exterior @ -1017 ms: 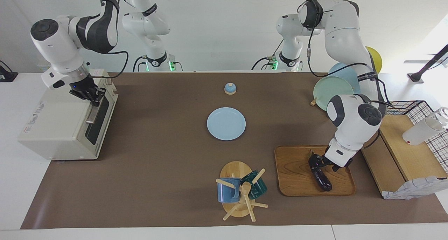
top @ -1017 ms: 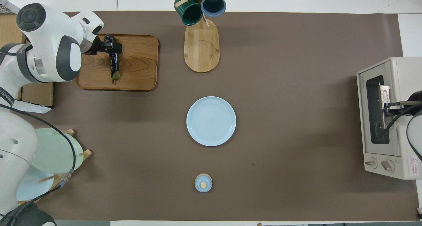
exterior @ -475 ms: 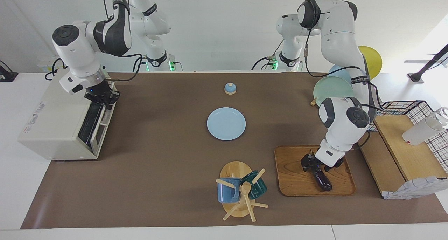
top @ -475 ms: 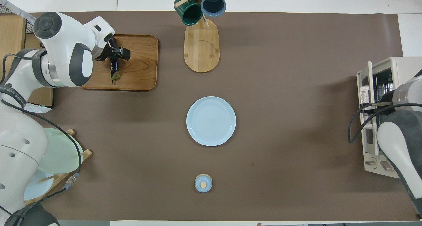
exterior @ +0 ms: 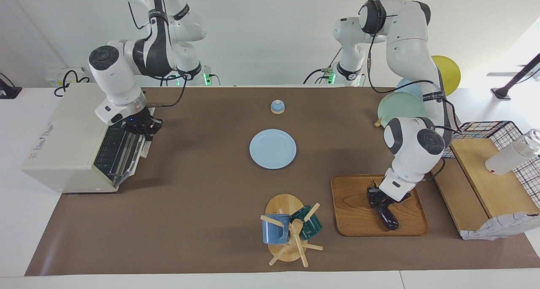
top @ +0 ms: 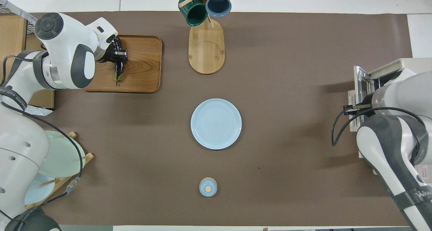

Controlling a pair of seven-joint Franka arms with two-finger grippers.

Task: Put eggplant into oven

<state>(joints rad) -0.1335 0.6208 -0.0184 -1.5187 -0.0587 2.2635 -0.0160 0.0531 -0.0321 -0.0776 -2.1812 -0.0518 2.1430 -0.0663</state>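
The dark purple eggplant [exterior: 389, 218] lies on a wooden tray [exterior: 354, 209] toward the left arm's end of the table. My left gripper [exterior: 379, 198] is down on its stem half, fingers closed around it. In the overhead view the left gripper [top: 118, 54] sits over the eggplant [top: 118, 69] on the tray [top: 143, 72]. The cream oven [exterior: 63, 133] stands at the right arm's end. My right gripper [exterior: 145, 128] is shut on the handle of its door, which tilts open and shows the wire rack. The right arm covers most of the oven [top: 405, 67] from above.
A light blue plate [exterior: 272, 149] lies mid-table, with a small blue bell [exterior: 277, 106] nearer to the robots. A mug tree [exterior: 291, 230] with two mugs stands beside the tray. A plate rack [exterior: 400, 107] and wooden shelf with wire basket [exterior: 493, 175] stand near the left arm.
My right gripper pulled the oven door from shut to tilted open, swinging out toward mid-table. My left gripper shifted along the eggplant and its fingers narrowed from wide open onto it.
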